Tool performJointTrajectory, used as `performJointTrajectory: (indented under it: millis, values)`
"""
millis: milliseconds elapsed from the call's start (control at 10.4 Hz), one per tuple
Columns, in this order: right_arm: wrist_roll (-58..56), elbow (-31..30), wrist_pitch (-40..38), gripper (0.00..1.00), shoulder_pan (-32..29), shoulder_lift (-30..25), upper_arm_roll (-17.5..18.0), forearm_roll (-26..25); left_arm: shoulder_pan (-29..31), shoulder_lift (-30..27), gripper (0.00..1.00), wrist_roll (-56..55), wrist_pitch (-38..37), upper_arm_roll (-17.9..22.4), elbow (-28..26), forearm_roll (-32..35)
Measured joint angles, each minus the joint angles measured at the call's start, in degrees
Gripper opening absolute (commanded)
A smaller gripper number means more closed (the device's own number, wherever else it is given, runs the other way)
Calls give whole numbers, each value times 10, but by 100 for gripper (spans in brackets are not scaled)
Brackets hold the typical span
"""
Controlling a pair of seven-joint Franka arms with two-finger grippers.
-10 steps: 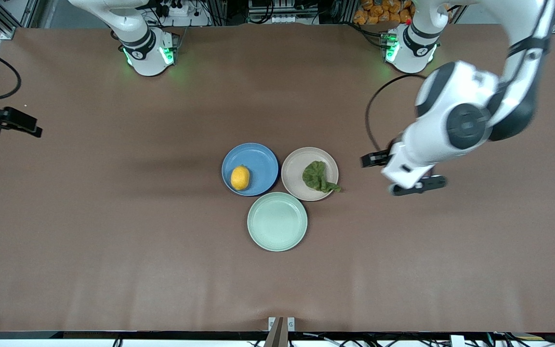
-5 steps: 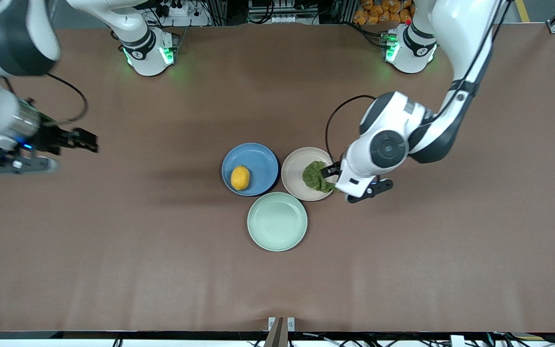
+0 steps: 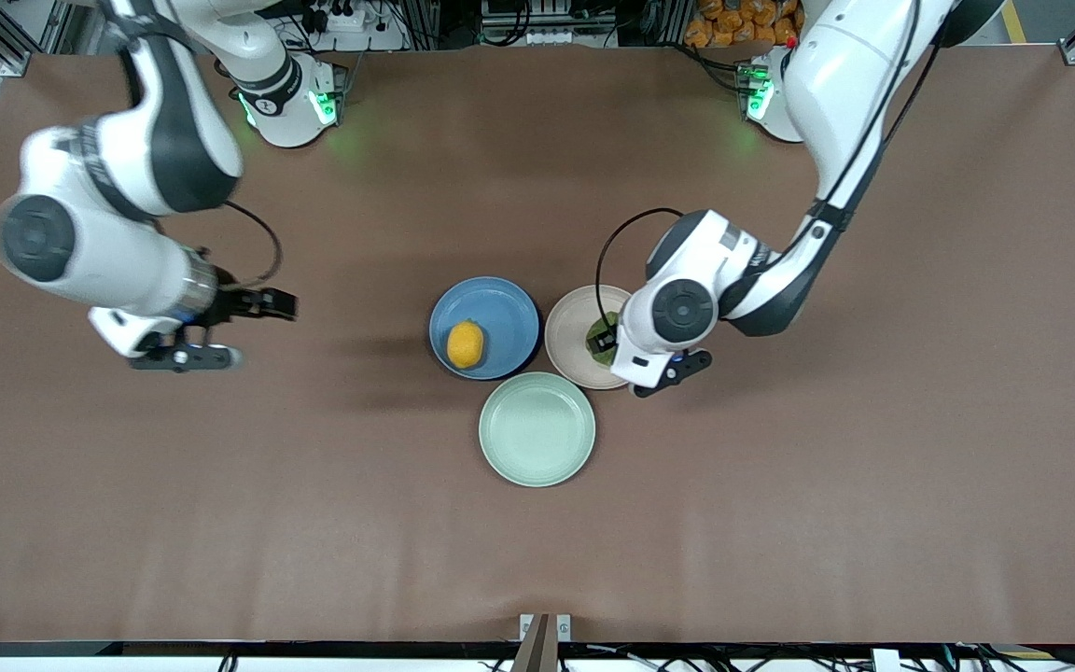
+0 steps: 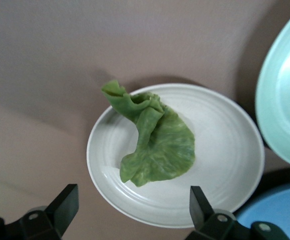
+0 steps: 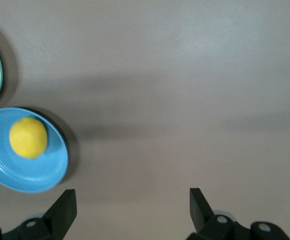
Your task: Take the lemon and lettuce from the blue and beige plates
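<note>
Left claw point(image 4: 130, 212), fingers spread wide and empty, hangs over the lettuce point(image 4: 157, 145), which lies crumpled on the beige plate point(image 4: 225, 165), so the leaf sits between the fingers for a downward grasp; its arm reaches in from its base, wrist turned down. Right claw point(image 5: 130, 212), likewise wide and empty, is over bare worktop point(image 3: 314, 485) toward its own end, well apart from the lemon point(image 5: 28, 137) on the blue plate point(image 5: 45, 175). A mint green plate point(image 3: 537, 429) lies nearer the front camera.

Three plates point(image 3: 537, 429), one lemon point(image 3: 465, 344), one lettuce point(image 4: 157, 144), two arms point(image 3: 127, 224)
</note>
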Motion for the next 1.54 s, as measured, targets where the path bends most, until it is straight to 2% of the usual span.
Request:
performJointTrajectory:
  millis: [482, 675, 772, 868, 965, 1544]
  values:
    - [202, -17, 169, 100, 59, 98, 55, 0, -17, 44, 77, -21, 20, 2, 0, 34]
    - [246, -17, 211, 100, 83, 129, 58, 0, -17, 52, 52, -21, 33, 5, 1, 34]
    - [259, -17, 230, 100, 91, 141, 58, 0, -17, 55, 36, -21, 38, 6, 1, 35]
    - [273, -17, 249, 100, 97, 153, 60, 0, -17, 57, 6, -21, 40, 6, 1, 37]
    - [287, -17, 268, 100, 103, 167, 64, 0, -18, 59, 0, -21, 41, 6, 1, 39]
    - [348, -17, 321, 100, 135, 221, 70, -20, -21, 49, 0, -42, 43, 12, 22, 40]
